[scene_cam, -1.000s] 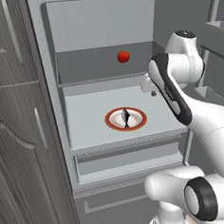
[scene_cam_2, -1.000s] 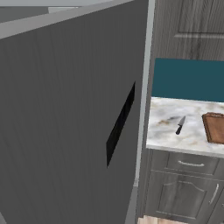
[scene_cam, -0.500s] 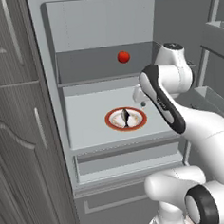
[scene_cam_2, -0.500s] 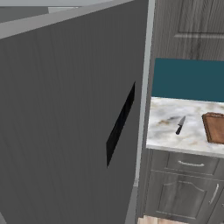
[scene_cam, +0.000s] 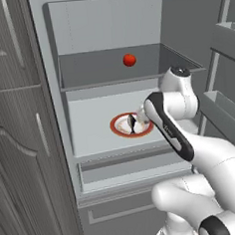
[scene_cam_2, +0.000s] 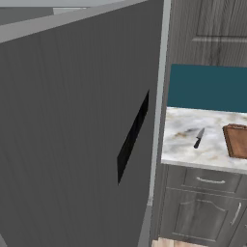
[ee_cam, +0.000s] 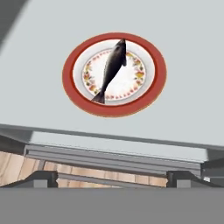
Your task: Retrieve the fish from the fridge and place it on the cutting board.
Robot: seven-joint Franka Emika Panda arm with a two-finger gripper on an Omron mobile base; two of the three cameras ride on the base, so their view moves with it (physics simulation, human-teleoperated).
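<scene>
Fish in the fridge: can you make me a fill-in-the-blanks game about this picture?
1. The small dark grey fish lies on a red-rimmed round ____.
2. The round red tomato sits on the shelf ____ the fish.
3. The black-handled knife lies on the marble counter beside the reddish-brown wooden cutting ____.

Missing words: plate; above; board

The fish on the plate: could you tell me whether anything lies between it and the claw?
Nothing visible does. In the hand view the fish lies uncovered on the red-rimmed plate, and only bare fridge shelf separates it from the claw.
</scene>
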